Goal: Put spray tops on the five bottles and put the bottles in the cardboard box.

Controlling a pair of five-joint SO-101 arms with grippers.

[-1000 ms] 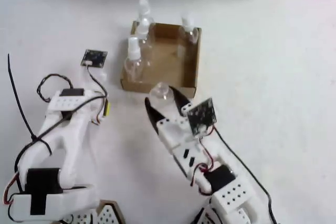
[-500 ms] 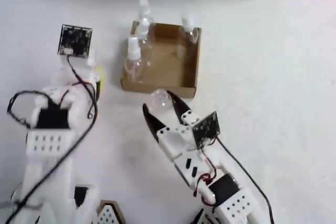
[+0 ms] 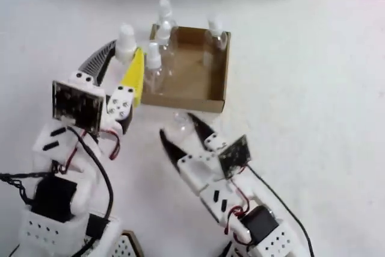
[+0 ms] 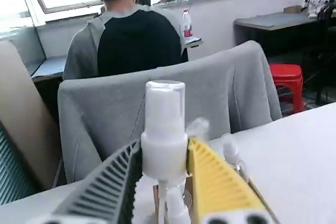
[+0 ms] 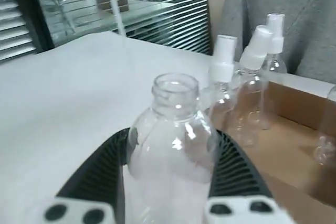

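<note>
Left wrist view: spray top (white) in tool

Left claw is stretched forward, pinching a spray top; right claw grips a bottle.

The box has bare floor through its middle and near right corner, with room to come down from above. Its left side is crowded: two left bottles stand along the left wall and a corner bottle in the far right corner. A far bottle stands at the far left corner, inside or just behind the wall, I cannot tell. The left gripper, gripping a spray top, stands just beside the left wall and blocks that side. The right gripper, clamped round an open bottle, sits close to the near wall. The table right of the box lies open — so does its near right corner.
</note>
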